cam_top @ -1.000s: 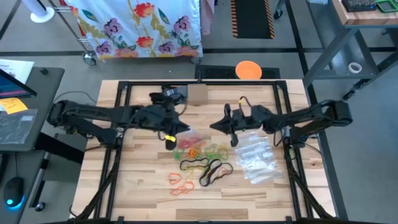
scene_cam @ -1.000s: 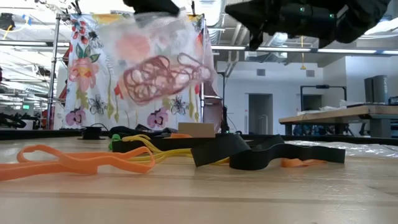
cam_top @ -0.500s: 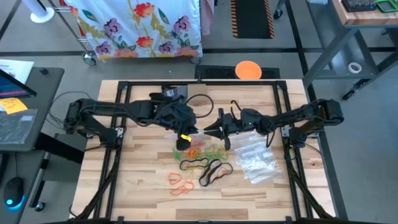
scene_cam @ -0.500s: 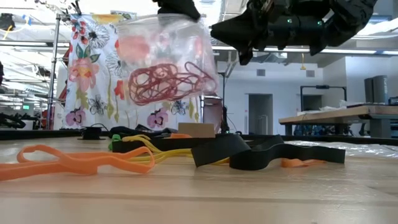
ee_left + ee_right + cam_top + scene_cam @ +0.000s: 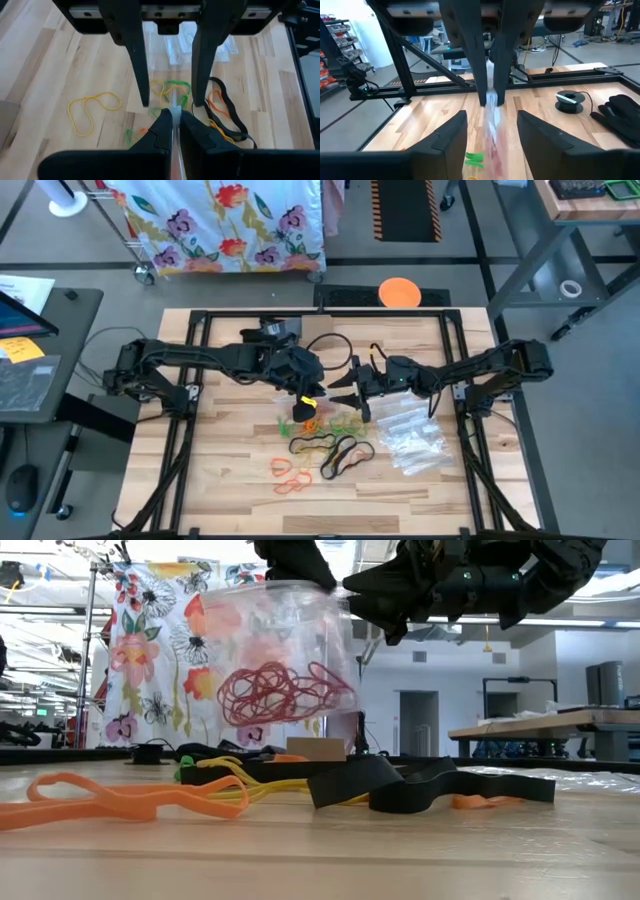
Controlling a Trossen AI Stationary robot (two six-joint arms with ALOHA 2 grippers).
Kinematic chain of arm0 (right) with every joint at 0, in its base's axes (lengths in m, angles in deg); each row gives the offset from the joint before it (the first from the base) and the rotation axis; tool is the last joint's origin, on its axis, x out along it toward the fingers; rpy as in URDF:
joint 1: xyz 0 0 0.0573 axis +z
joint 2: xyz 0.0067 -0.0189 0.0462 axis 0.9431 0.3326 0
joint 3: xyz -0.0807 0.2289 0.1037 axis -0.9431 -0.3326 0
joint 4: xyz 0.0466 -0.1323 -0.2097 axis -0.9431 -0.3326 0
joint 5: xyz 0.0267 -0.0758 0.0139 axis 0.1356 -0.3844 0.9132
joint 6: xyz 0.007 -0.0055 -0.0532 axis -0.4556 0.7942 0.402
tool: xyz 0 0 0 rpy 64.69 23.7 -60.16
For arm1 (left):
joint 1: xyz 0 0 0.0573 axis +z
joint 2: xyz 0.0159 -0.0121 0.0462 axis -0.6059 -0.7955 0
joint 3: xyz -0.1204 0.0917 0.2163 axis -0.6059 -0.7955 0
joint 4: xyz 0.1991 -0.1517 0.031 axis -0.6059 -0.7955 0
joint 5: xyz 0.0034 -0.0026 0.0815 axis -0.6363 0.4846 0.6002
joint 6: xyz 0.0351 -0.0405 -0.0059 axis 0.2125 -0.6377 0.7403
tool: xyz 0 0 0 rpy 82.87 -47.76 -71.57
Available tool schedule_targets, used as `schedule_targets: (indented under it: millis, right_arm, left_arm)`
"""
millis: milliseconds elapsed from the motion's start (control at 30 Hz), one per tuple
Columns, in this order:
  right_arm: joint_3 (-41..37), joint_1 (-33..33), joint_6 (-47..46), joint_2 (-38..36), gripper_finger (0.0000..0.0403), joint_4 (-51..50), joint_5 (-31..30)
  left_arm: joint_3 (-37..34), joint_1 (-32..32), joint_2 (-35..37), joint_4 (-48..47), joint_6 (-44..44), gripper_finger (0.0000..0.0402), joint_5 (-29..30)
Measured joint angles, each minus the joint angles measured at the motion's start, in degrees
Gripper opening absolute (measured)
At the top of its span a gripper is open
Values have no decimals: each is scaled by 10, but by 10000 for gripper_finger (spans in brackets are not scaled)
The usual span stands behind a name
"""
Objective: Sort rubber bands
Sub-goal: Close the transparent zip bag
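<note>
A clear zip bag [image 5: 275, 650] with a tangle of red rubber bands [image 5: 285, 695] inside hangs over the middle of the table. My left gripper [image 5: 173, 114] is shut on its top edge. My right gripper [image 5: 491, 118] is open and level with the bag's top. It comes from the table's right, one finger on each side of the bag [image 5: 492, 125], and does not visibly touch it. Loose rubber bands [image 5: 325, 445] in green, yellow, orange and black lie flat on the wood below. My left gripper pinches the bag's top edge [image 5: 491, 97] between its two fingers [image 5: 481, 60], coming slanted down from the table's left. The bag hangs below the fingers, clear of the table, with the red bands bunched in its lower half.
A pile of clear zip bags [image 5: 410, 430] lies at the table's right. A small cardboard box [image 5: 318, 330] and black cables [image 5: 325, 345] sit near the far edge. Black frame rails [image 5: 190, 380] border the tabletop. Orange [image 5: 120, 800] and black bands [image 5: 400, 785] lie toward the near side.
My left gripper has carried the bag toward the table's right and tipped further down; the bag stays hanging clear. My right gripper has moved toward the bag from the right, sunk a little and opened, so its fingers now stand on either side of the bag.
</note>
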Motion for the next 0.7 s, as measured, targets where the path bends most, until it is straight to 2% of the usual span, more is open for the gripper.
schedule_targets:
  millis: [167,333,700]
  right_arm:
    - [0,0,1,0,164,-1,-1]
    - [0,0,1,0,135,-1,-1]
    - [0,0,6,0,17,4,-15]
  left_arm:
    - [0,0,0,9,2,8,1]
    - [0,0,0,13,8,8,2]
    - [0,0,0,20,8,8,3]
